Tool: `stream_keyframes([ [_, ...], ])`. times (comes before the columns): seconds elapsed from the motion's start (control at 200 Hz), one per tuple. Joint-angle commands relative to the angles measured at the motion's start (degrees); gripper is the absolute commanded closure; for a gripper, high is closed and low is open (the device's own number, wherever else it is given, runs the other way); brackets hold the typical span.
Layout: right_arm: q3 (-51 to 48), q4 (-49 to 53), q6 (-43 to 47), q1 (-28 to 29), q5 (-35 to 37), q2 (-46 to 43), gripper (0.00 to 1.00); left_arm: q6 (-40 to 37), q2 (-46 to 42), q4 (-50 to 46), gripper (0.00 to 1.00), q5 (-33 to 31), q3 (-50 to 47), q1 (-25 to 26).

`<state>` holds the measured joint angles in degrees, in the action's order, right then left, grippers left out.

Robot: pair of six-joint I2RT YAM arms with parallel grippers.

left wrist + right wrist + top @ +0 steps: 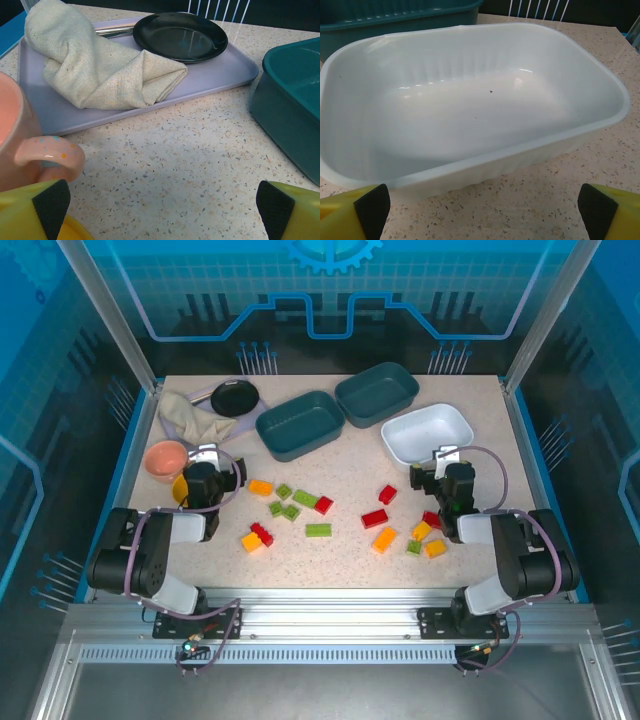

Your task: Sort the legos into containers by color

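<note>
Both arms sit at the bottom edge; the left gripper (160, 212) and right gripper (480, 212) stand spread wide, holding nothing. Legos (318, 530) lie loose on the table (350, 565) at lower centre, between the grippers, below two teal trays (300, 425) and a white tray (427, 433) at upper right.

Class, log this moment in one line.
legos: loose on table | trays: no legos | left gripper: open, empty | right gripper: open, empty
</note>
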<state>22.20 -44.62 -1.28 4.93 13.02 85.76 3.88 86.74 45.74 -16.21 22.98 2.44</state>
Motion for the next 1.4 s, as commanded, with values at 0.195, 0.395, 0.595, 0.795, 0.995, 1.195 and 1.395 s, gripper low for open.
stream_keyframes([
  [0.195,1.1,-1.43,-0.22,-0.14,-0.53,0.38,0.0,-1.24,0.04,1.58,0.01,-0.53,-0.39,0.2],
  [0.395,1.1,-1.43,-0.22,-0.1,-0.51,0.38,0.0,-1.24,0.09,1.62,0.01,-0.54,-0.39,0.24],
  [0.595,1.05,-1.46,-0.27,-0.15,-0.53,0.38,0.0,-1.66,-0.5,1.64,0.01,-0.14,-0.27,0.24],
  [0.795,14.63,24.76,-2.08,7.29,15.41,-14.93,0.0,-0.66,-17.42,-28.75,0.01,-10.27,14.59,7.93],
  [0.995,49.09,76.39,-43.56,-0.56,5.13,-13.53,0.0,17.02,-19.1,-55.77,0.01,-9.18,39.64,14.64],
  [1.195,62.99,90.43,-40.82,-2.28,-7.76,-3.23,0.26,32.58,-0.73,-85.09,0.02,11.09,65.52,11.17],
  [1.395,66.77,92.07,-42.61,0.98,-16.67,6.78,0.36,32.17,11.01,-91.22,0.22,20.75,72.26,13.73],
])
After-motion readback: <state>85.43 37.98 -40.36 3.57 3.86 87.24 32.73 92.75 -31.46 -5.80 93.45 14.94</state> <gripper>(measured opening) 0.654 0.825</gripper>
